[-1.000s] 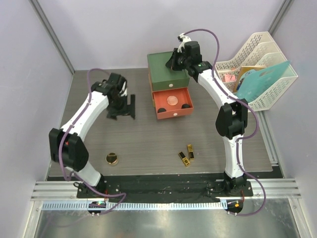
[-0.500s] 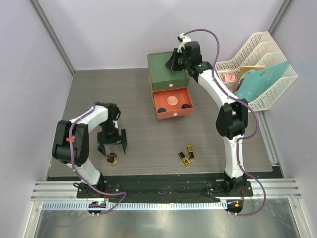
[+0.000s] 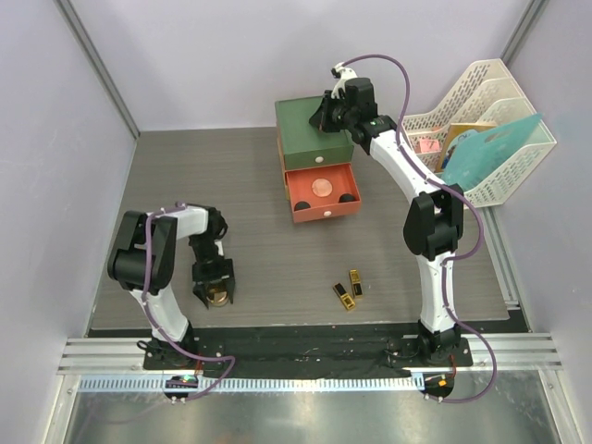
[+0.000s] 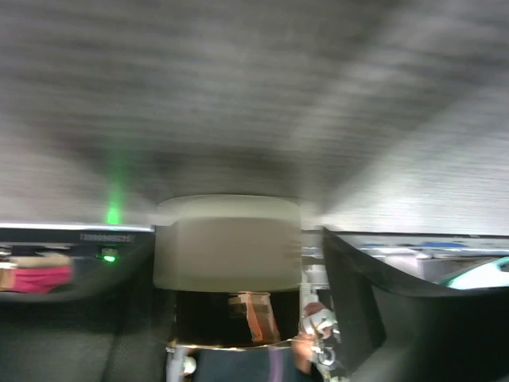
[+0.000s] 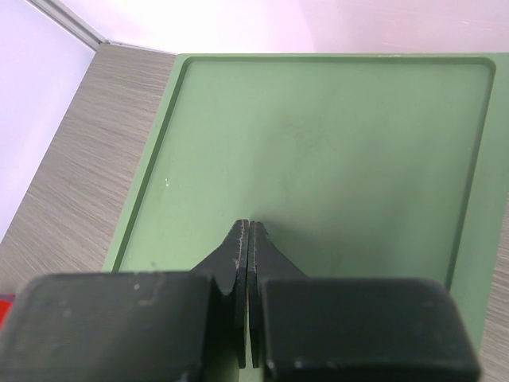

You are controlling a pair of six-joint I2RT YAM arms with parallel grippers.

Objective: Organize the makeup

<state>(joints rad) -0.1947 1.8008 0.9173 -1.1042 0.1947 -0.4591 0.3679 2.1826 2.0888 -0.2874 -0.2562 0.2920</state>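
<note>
A small gold jar (image 3: 215, 296) stands near the table's front left. My left gripper (image 3: 213, 289) is open and straddles it, one finger on each side. In the left wrist view the jar (image 4: 228, 267) fills the middle between the dark fingers (image 4: 362, 306), blurred, with a small gap on its right. Two gold-black lipsticks (image 3: 349, 289) lie at the front centre. The orange drawer (image 3: 323, 193) stands open with a round peach compact (image 3: 321, 186) and two black-capped items inside. My right gripper (image 3: 326, 113) is shut and empty, resting on the green box top (image 5: 318, 151).
The green and orange drawer box (image 3: 311, 129) stands at the back centre. A white basket (image 3: 481, 120) with a teal folder and papers stands at the back right. Purple walls close in the left, back and right sides.
My left gripper has swung from the table's mid-left towards the front and come down around the gold jar. The right arm has not moved.
</note>
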